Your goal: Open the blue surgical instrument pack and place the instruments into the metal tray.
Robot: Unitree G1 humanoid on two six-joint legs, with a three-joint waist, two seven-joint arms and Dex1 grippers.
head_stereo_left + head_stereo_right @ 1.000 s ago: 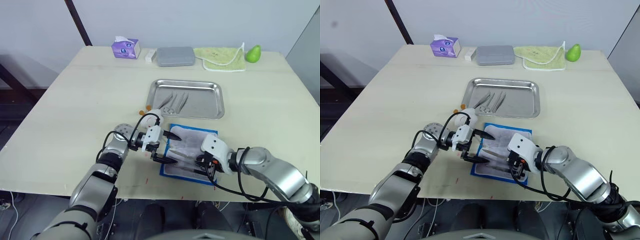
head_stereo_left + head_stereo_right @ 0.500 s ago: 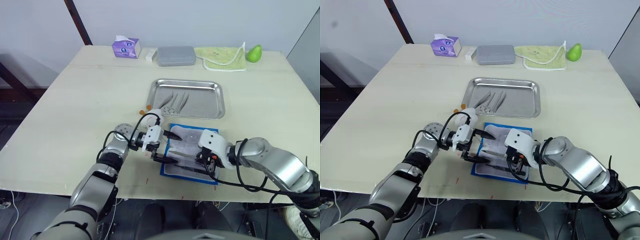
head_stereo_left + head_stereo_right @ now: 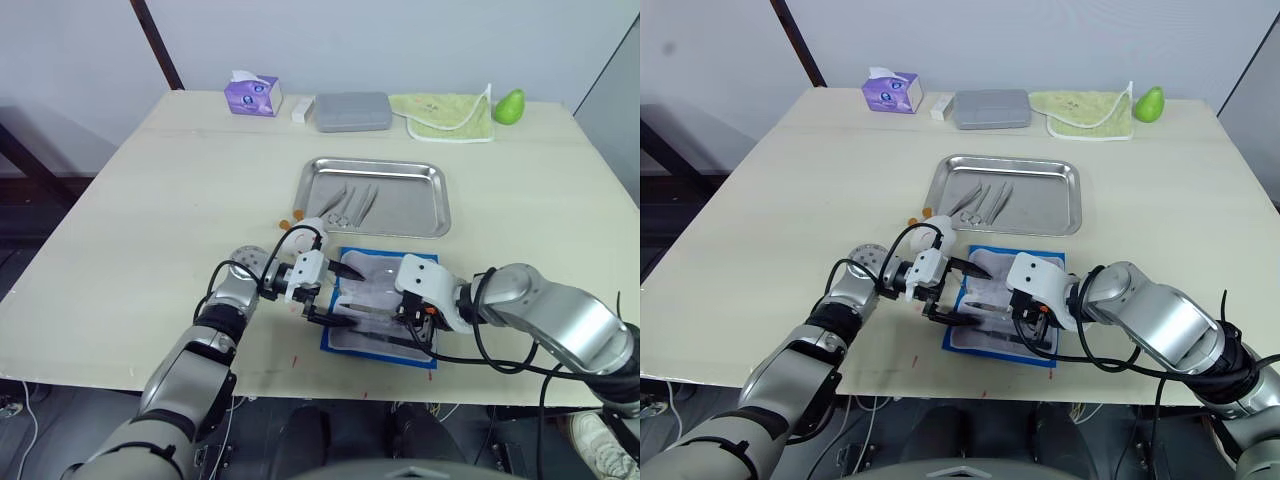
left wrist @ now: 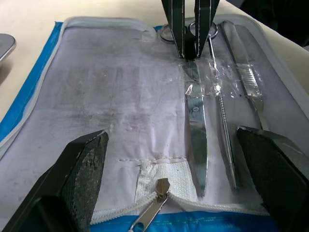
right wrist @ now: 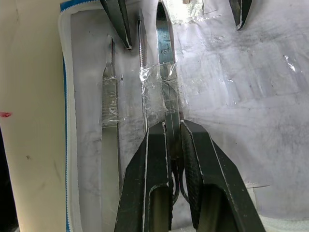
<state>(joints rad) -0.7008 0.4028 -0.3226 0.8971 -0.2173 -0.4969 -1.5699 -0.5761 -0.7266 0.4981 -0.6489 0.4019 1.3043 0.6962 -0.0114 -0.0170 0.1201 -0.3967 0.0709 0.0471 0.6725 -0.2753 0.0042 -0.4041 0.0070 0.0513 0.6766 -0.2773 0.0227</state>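
Note:
The blue surgical instrument pack lies open near the table's front edge, its pale lining facing up. Taped into it are instruments: scissors, a thin probe and a flat handle. My right gripper is shut on the scissors' shank just ahead of the finger rings. My left gripper stands wide open over the pack's left part, one finger on each side of the lining. Behind the pack, the metal tray holds several instruments.
Along the table's far edge sit a purple tissue box, a grey case, a green cloth and a green pear-shaped object. Small orange bits lie left of the tray. The table's front edge runs just below the pack.
My right gripper has shifted a little to the left and up along the pack, over the scissors. The left gripper has stayed where it was, open.

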